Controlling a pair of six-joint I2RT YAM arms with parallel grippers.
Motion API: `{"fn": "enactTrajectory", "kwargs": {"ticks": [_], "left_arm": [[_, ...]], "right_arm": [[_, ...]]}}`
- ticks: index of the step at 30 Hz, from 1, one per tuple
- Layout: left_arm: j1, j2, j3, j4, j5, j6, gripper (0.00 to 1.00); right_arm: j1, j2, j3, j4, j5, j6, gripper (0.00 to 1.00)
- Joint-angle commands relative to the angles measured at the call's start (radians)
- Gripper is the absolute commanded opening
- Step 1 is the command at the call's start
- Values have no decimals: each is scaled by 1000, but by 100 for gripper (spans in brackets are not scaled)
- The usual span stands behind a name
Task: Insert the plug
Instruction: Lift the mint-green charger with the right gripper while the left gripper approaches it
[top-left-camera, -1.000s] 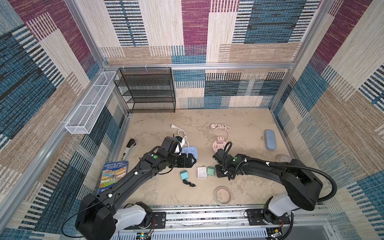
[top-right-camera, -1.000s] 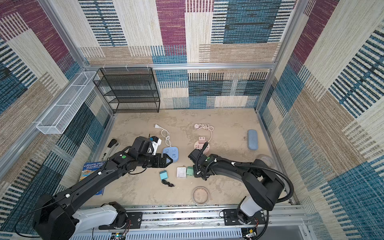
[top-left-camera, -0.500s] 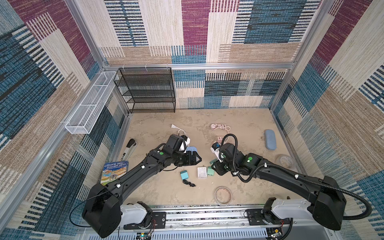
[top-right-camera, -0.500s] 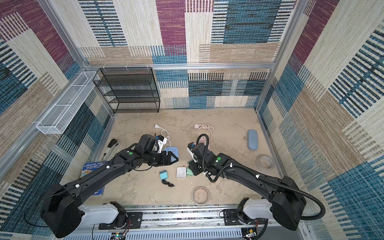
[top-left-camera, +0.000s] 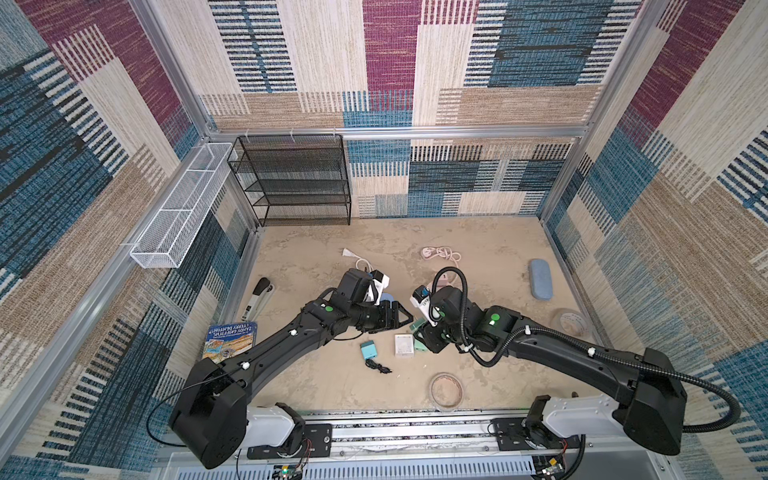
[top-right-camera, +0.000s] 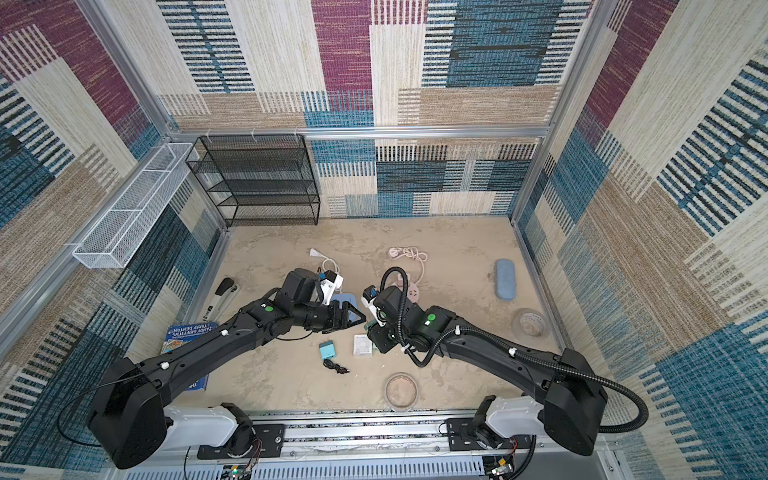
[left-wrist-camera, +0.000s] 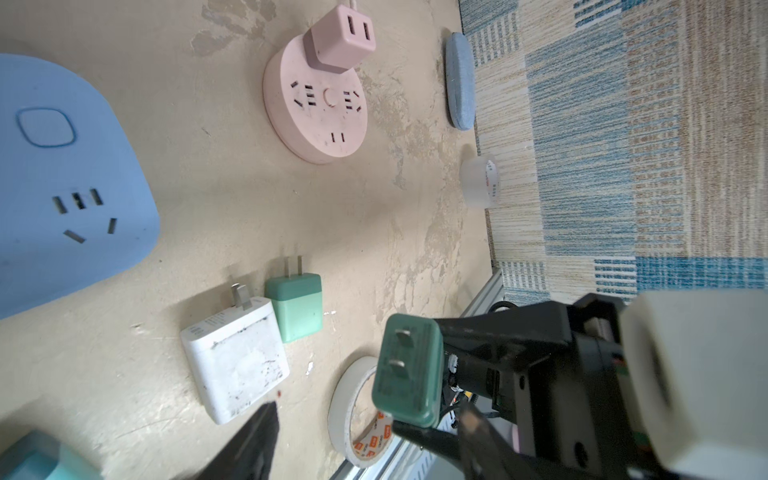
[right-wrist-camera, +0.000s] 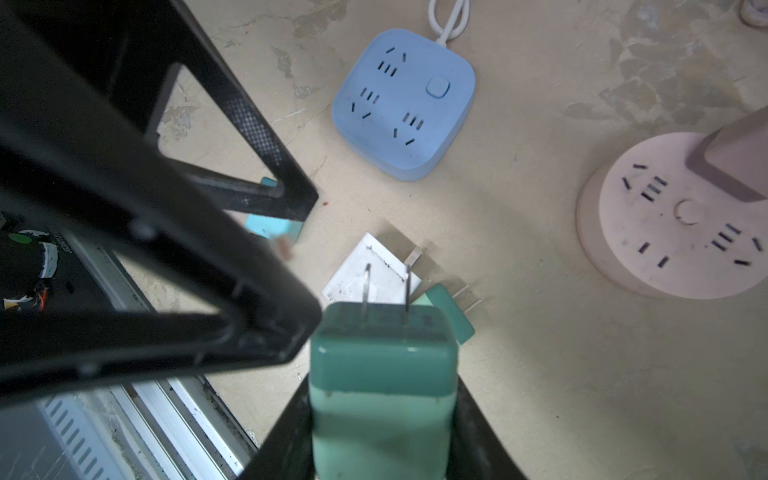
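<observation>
Tabletop (top-left-camera: 316, 257) mottled beige between woven-patterned walls (top-left-camera: 478, 178), right hand (left-wrist-camera: 440, 380) pinching green plug (left-wrist-camera: 405, 370), left hand (top-left-camera: 403, 319) spread.

Socket strips: we count two, blue strip (right-wrist-camera: 405, 104) and pink round strip (left-wrist-camera: 316, 99).
Plug adapters: we count four: dark green adapter (right-wrist-camera: 382, 374), mint adapter (left-wrist-camera: 296, 305), white adapter (left-wrist-camera: 235, 361), pink cube (left-wrist-camera: 340, 39).
Tape rolls: two, white roll (left-wrist-camera: 357, 411) and clear roll (left-wrist-camera: 480, 180).
Wire racks: two, black rack (top-left-camera: 291, 178) and white basket (top-left-camera: 183, 216).
Singles: book (top-left-camera: 230, 338), stapler (top-left-camera: 257, 297), blue case (top-left-camera: 540, 279), black cord (top-left-camera: 376, 366), cyan block (top-left-camera: 368, 350).

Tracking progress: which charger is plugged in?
The pink charger, seated in the round pink power strip. The white charger and one green charger lie loose; the right gripper holds a second green charger.
</observation>
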Motion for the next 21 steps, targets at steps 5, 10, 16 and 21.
{"fn": "enactTrajectory", "kwargs": {"ticks": [5, 10, 16, 21], "left_arm": [[-8, 20, -2, 60, 82, -28, 64], [-12, 17, -13, 106, 104, -48, 63], [-14, 21, -30, 153, 126, -73, 49], [-15, 23, -39, 157, 129, -76, 45]], "right_arm": [[3, 0, 33, 47, -13, -28, 0], [4, 1, 43, 50, -22, -31, 0], [9, 2, 45, 65, -38, -31, 0], [14, 7, 50, 66, -38, -31, 0]]}}
